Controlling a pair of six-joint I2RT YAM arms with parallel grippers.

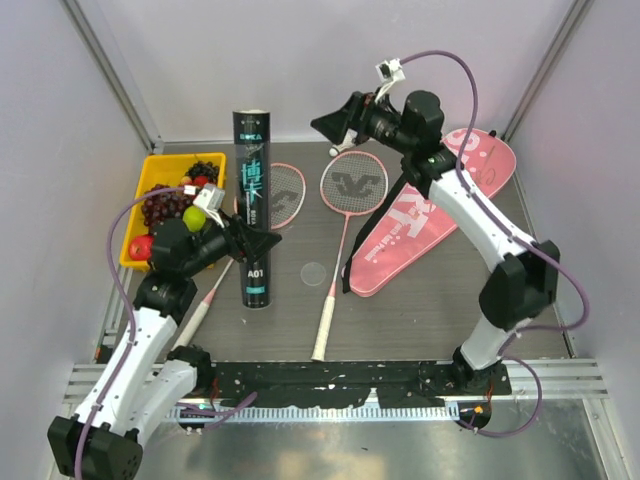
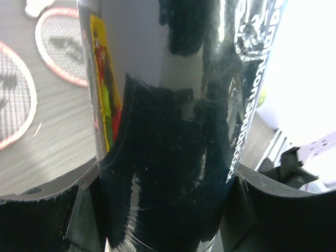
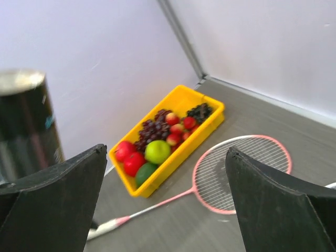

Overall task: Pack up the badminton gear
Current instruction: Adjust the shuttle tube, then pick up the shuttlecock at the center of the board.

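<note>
The long dark tube [image 1: 253, 205] stands upright left of centre. My left gripper [image 1: 243, 237] is shut on its lower half; in the left wrist view the tube [image 2: 173, 131] fills the space between my fingers [image 2: 81, 212]. Two pink-framed rackets lie flat: one [image 1: 277, 194] just right of the tube, the other [image 1: 352, 186] at centre. The pink SPORT bag [image 1: 430, 215] lies at the right. My right gripper [image 1: 335, 125] hangs high at the back, open and empty [image 3: 165, 152]. A small white thing [image 2: 37, 5], perhaps the shuttlecock, lies beyond the racket heads.
A yellow tray of fruit [image 1: 150, 172] sits at the back left, also in the right wrist view [image 3: 173, 142]. A round clear lid [image 1: 314, 271] lies on the table between the tube and the centre racket's shaft. Grey walls close in the back and sides.
</note>
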